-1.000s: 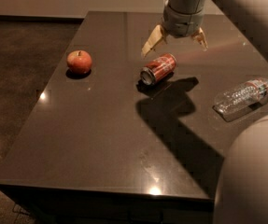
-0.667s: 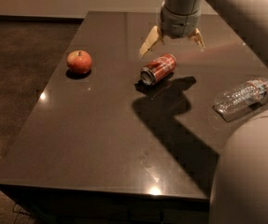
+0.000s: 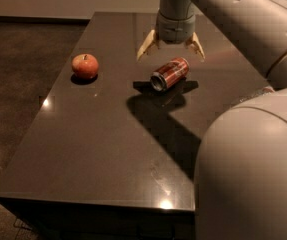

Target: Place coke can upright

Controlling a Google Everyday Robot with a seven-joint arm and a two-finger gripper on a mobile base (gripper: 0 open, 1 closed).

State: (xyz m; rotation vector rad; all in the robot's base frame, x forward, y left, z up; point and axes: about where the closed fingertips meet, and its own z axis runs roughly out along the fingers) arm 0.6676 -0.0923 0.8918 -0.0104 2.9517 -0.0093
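Note:
The red coke can point(image 3: 169, 74) lies on its side on the dark table point(image 3: 98, 149), its silver end facing front left. My gripper point(image 3: 170, 48) hangs just above and behind the can, its two tan fingers point(image 3: 144, 46) spread wide on either side. It holds nothing and does not touch the can.
A red apple point(image 3: 85, 66) sits on the table's left side. My arm's large grey body point(image 3: 253, 169) fills the right foreground and covers the table's right part; a bit of a clear bottle point(image 3: 263, 91) shows at its edge. The floor lies left of the table.
The arm has moved, so its body now covers most of the clear bottle. The gripper stays spread above the lying can, a little lower toward it.

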